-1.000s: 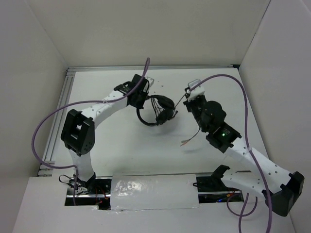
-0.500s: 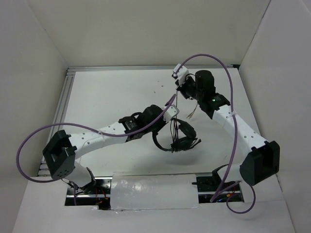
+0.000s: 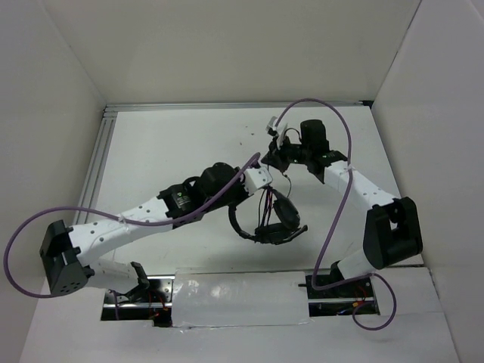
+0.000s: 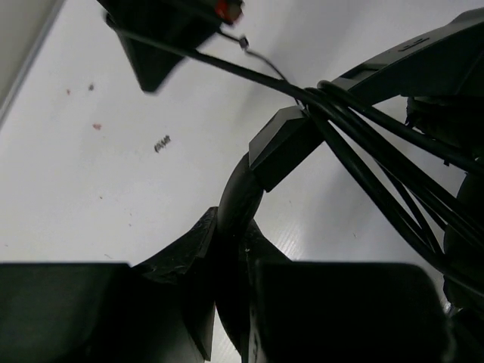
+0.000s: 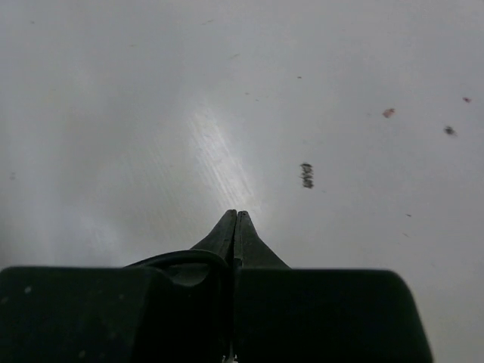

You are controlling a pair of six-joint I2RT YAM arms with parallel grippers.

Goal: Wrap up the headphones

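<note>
Jaws on the left gripper (image 4: 231, 240) are closed tight on the headband (image 4: 240, 198), one finger on each side of it. Jaws on the right gripper (image 5: 236, 221) are pressed flat together with no gap. The thin cord (image 4: 321, 94) runs up to them, so I think they pinch it. The headphones (image 3: 276, 225) are over the middle of the table (image 3: 166, 144), just past the left gripper, and they seem lifted off it. The right gripper is near them, a bit farther back. The cord is pulled straight between it and the headband. I think the step now is to loop the cord round the headband one more time. To do it well, the left gripper should hold the headphones steady. The right one should hold the cord tight as it goes round, so the loops sit snug side by side. It should not pull too hard, or the cord may slide out of the pinch. The headphones are small and black, with a bent headband and round cups. Some loops of cord cross the headband in a bunch, and more strands run down to one cup. How much cord is left I cannot tell.
</note>
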